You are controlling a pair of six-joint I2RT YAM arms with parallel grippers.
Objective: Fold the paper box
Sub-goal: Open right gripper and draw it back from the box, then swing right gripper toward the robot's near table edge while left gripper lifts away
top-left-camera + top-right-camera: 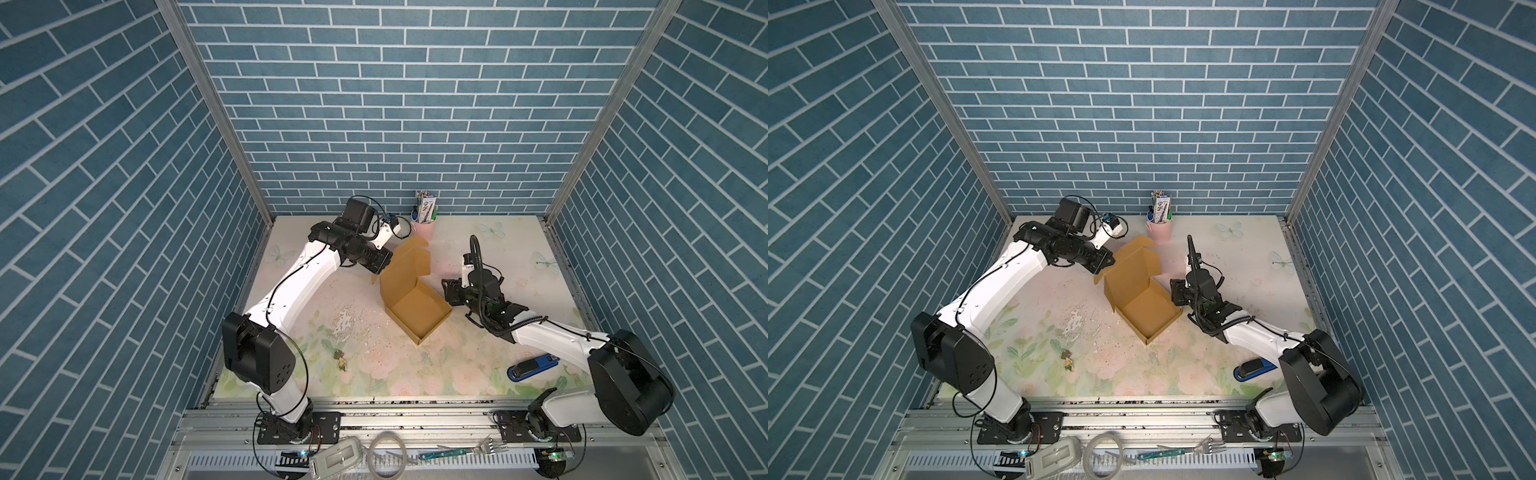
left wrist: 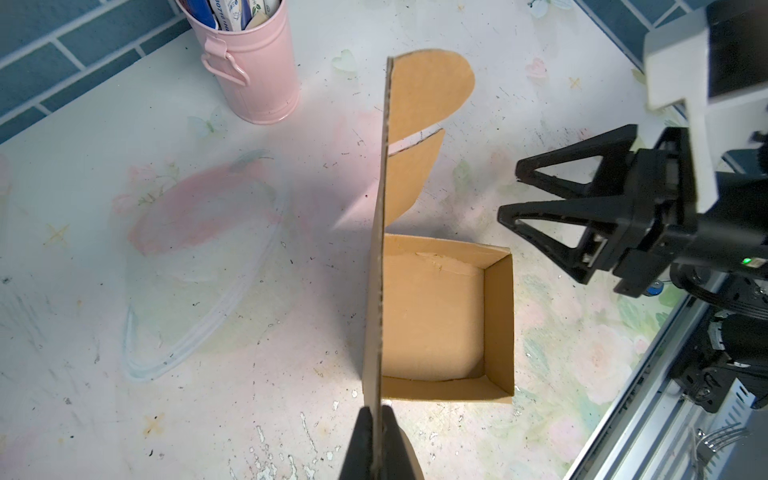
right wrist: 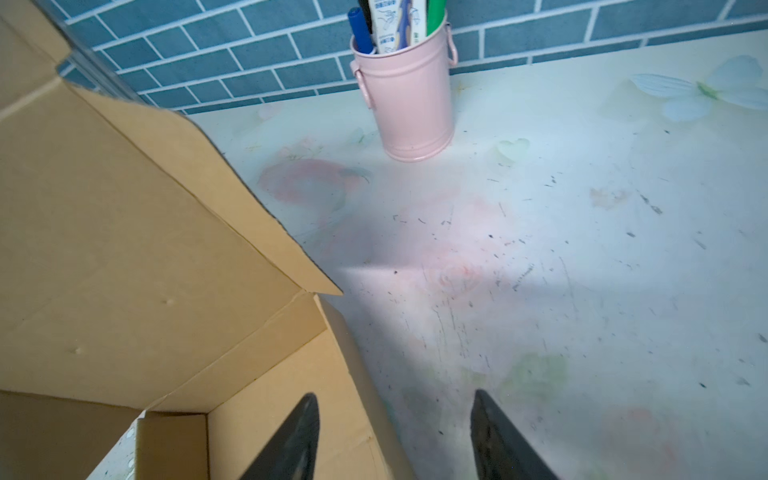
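Observation:
The paper box (image 1: pixel 417 309) is a shallow brown cardboard tray near the table's middle, with its lid (image 1: pixel 405 266) standing upright at the far-left side. My left gripper (image 1: pixel 376 277) is shut on the lid's side edge; in the left wrist view the fingers (image 2: pixel 361 440) pinch the thin cardboard edge (image 2: pixel 376 332). To the right of the box, my right gripper (image 1: pixel 446 291) stands open and holds nothing. In the right wrist view one fingertip (image 3: pixel 299 419) hangs over the box's right wall (image 3: pixel 270 399), the other over bare table.
A pink bucket (image 1: pixel 423 228) of pens stands at the back, just behind the lid. A blue stapler (image 1: pixel 532 368) lies near the right arm's base. A small figure (image 1: pixel 341 359) lies front left. A fork (image 1: pixel 492 446) and a ring (image 1: pixel 388 446) rest on the front rail.

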